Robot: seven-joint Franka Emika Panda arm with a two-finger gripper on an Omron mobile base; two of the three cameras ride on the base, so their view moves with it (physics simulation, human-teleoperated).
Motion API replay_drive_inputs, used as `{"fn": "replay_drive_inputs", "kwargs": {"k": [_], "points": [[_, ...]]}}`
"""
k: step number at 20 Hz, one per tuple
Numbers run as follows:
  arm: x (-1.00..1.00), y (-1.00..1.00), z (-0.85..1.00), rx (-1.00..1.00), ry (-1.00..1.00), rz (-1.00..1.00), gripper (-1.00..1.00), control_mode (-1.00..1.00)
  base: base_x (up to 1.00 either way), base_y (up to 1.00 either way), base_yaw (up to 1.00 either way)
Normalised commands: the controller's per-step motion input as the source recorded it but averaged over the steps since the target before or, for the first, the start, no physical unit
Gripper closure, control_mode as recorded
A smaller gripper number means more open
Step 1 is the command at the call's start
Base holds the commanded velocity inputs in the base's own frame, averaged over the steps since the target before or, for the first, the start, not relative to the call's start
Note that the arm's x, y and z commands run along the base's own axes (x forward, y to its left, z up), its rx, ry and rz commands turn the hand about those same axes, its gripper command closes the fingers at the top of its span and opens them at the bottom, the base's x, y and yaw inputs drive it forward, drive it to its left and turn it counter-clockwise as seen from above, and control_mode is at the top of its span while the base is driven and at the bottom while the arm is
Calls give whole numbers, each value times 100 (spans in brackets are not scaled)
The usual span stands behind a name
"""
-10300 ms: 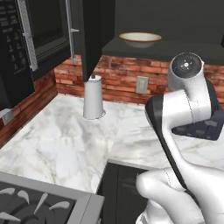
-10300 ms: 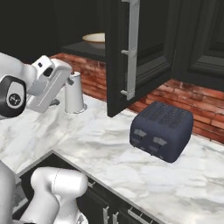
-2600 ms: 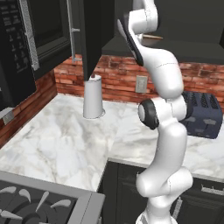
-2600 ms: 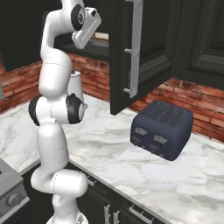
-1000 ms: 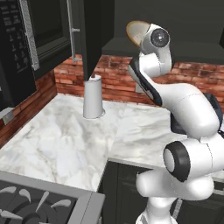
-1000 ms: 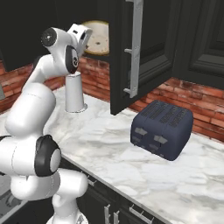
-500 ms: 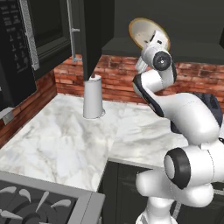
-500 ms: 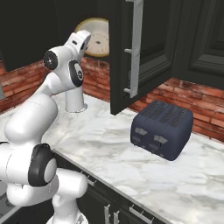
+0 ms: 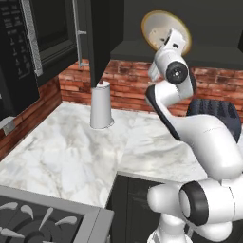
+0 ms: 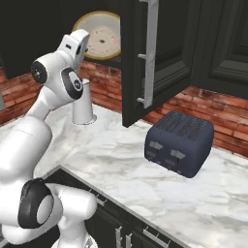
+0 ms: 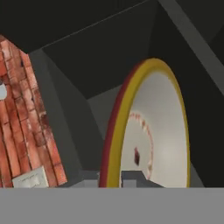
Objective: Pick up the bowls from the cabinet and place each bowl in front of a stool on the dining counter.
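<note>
A wide cream bowl [image 9: 166, 27] with a tan rim stands tipped on its edge in front of the open black cabinet [image 9: 142, 47]. My gripper [image 9: 166, 42] is shut on its lower rim. In the right base view the bowl [image 10: 100, 39] faces the camera, with the gripper [image 10: 83, 42] at its left edge. The hand view has the bowl's rim [image 11: 114, 144] running up between my fingertips, with the gripper [image 11: 110, 180] at the bottom. The cabinet door [image 10: 145, 63] hangs open, its silver bar handle [image 10: 151, 53] facing out. The stools and the dining counter are out of view.
A white cylinder [image 9: 101, 107] stands on the marble worktop [image 9: 61, 152] by the brick wall. A dark toaster [image 10: 179, 143] sits to the right. A black microwave [image 9: 28, 47] hangs at the left and a stove [image 9: 38, 223] is at the lower left.
The bowl has swung further up on its edge and shifted a little right in the left base view, carried by the shut gripper. The arm is still raised at the cabinet.
</note>
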Motion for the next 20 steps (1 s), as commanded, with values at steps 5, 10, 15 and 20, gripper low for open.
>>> {"fn": "replay_drive_inputs", "kwargs": {"k": [5,10,15,20], "points": [[-89,3,0,-7,13,-6,100,-100,0,0,0],[-100,0,0,-2,14,-9,100,-100,0,0,0],[-100,0,0,0,20,-12,100,-100,0,0,0],[-99,0,-10,0,32,-11,100,-100,0,0,0]]}}
